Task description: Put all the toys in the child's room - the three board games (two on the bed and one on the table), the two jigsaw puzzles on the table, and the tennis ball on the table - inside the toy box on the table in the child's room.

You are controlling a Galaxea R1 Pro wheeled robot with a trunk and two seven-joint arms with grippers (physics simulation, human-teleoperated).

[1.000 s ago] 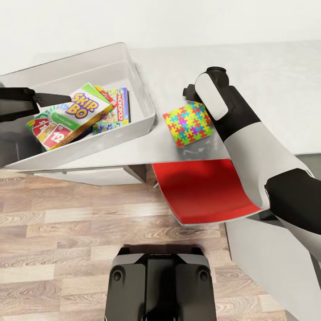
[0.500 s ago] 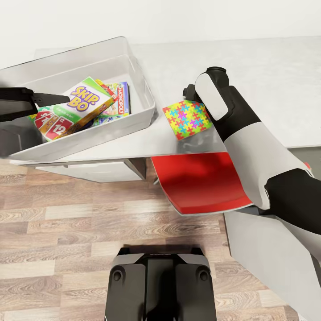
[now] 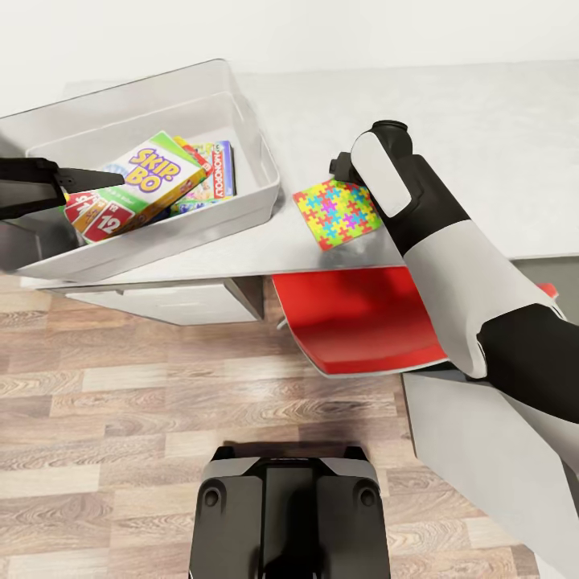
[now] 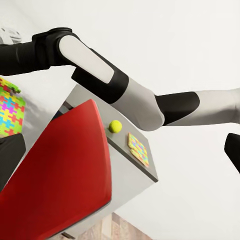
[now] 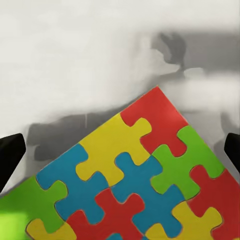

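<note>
The see-through toy box (image 3: 259, 165) stands at the table's (image 3: 482, 137) front left corner. The Skip-Bo board game (image 3: 145, 181) and a Monopoly box (image 3: 219, 169) lie in it, with another printed edge (image 3: 189, 205) under them. My left gripper (image 3: 112, 178) reaches over the box's left rim towards Skip-Bo; the left wrist view shows it open (image 4: 120, 155). One jigsaw puzzle (image 3: 336, 213) lies flat near the table's front edge. My right gripper (image 5: 120, 150) hovers open just above that puzzle (image 5: 135, 175). The tennis ball (image 4: 115, 126) and a second puzzle (image 4: 138, 149) rest on a grey surface beyond the chair.
A red chair seat (image 3: 362, 322) is tucked under the desk below the puzzle. The lower grey desk section (image 3: 482, 466) runs along the right. Grey drawers (image 3: 177, 305) sit under the toy box. My base (image 3: 289, 507) stands on the wood-plank floor (image 3: 121, 402).
The whole picture has shifted: table, toy box and puzzle sit a little higher in the frame than a second ago, so the camera moved. Both arms hold the same pose.
</note>
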